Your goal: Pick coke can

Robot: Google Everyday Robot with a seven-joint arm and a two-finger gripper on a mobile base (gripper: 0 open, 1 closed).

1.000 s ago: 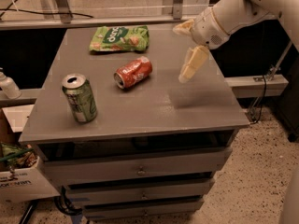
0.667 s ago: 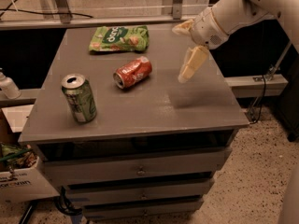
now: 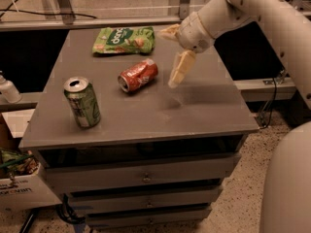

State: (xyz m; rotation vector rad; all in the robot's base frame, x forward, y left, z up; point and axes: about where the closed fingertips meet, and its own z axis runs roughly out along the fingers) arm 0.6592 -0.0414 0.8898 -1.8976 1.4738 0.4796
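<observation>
The coke can (image 3: 138, 75) is a red-orange can with white markings. It lies on its side near the middle of the grey table top (image 3: 194, 106). My gripper (image 3: 166, 58) hangs above the table just right of the can, on the white arm that comes in from the upper right. It is open and empty. One cream finger (image 3: 179, 71) points down toward the table and the other sits higher, near the snack bag's right end. The gripper does not touch the can.
A green-and-silver can (image 3: 83, 102) stands upright at the front left of the table. A green snack bag (image 3: 124, 39) lies at the back. Drawers (image 3: 146, 177) sit below the top. A white bottle (image 3: 7, 89) and boxes stand at the left on a lower level.
My gripper has moved left, closer to the coke can. The cans and the bag have not moved.
</observation>
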